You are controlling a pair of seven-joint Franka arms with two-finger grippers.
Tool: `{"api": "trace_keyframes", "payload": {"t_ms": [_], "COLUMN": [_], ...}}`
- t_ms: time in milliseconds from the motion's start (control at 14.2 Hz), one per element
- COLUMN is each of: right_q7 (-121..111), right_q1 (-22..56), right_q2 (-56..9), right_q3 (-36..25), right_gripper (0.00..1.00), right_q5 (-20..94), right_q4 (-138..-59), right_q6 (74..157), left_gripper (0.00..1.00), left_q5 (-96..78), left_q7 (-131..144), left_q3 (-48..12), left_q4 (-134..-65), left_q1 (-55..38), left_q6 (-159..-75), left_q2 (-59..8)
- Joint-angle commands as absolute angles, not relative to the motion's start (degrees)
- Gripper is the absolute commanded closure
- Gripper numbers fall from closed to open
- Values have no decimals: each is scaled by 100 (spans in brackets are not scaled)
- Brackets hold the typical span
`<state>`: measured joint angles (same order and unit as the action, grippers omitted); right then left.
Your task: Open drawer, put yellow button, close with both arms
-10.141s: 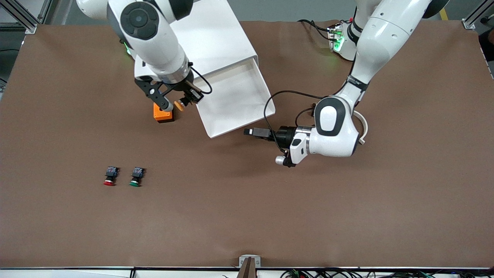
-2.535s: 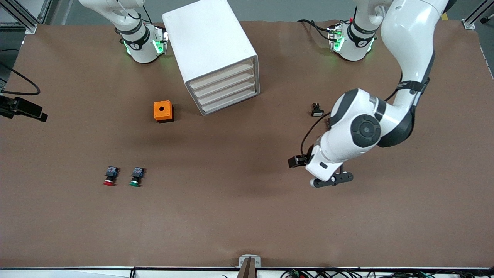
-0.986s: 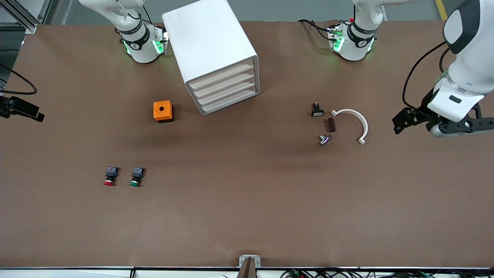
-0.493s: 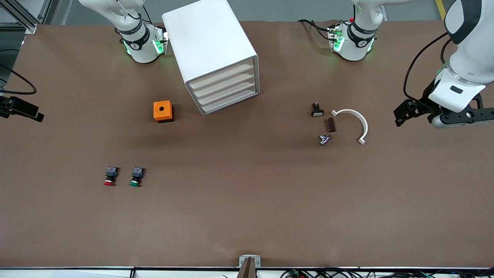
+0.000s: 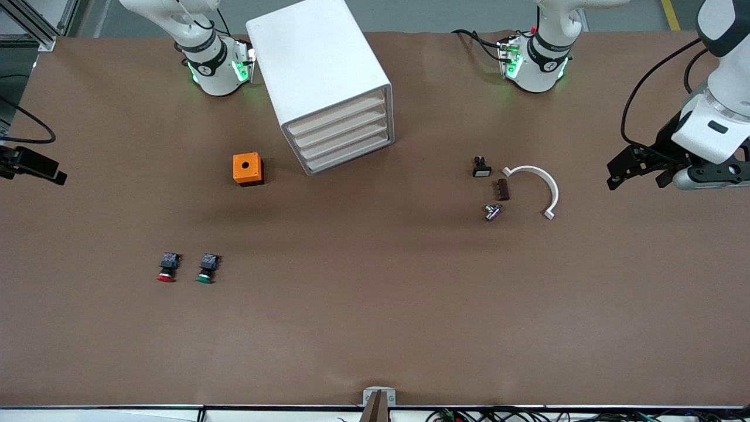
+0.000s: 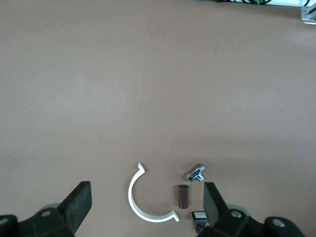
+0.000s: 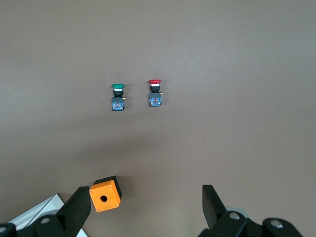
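Observation:
The white cabinet [image 5: 319, 64] stands near the right arm's base with all its drawers pushed in. The drawer [image 5: 337, 114], the uppermost one, is flush with the rest. The yellow button is out of view. My left gripper [image 5: 636, 170] hangs open over the table edge at the left arm's end. Nothing is between its fingers in the left wrist view [image 6: 146, 202]. My right gripper [image 5: 35, 167] is open over the table edge at the right arm's end. It is empty in the right wrist view [image 7: 146, 205].
An orange cube with a hole [image 5: 248, 169] sits beside the cabinet. A red button [image 5: 167, 268] and a green button [image 5: 206, 269] lie nearer the front camera. A white curved clip [image 5: 536, 184], a brown cylinder [image 5: 503, 189], a metal fitting [image 5: 492, 211] and a small switch [image 5: 481, 167] lie toward the left arm's end.
The top drawer, open ten seconds ago, is shut, and the yellow button no longer shows. Over the last second the left arm drew farther toward its table end. The right gripper stayed put.

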<state>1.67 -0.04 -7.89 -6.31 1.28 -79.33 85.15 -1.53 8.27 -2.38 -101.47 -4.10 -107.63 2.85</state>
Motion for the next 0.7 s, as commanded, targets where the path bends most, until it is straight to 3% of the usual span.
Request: {"api": "trace_keyframes", "payload": {"t_ms": [0,634], "right_q7": [185,123], "right_q1": [-88,-105], "right_q2": [-738,-729], "right_q3": [-562,-589], "right_gripper": [0,0], "right_q5": [70,26], "right_q4": [-7910,-7875], "right_q6": [8490,8446], "left_gripper": [0,0], "left_q5": [-159,-9], "left_q7": [756,791], "left_q3": [-167,-255], "left_q4": [-9993,-9809], "left_q1": [-483,-448], "left_q6": [-10617,-10258], "left_q2": [237,158]}}
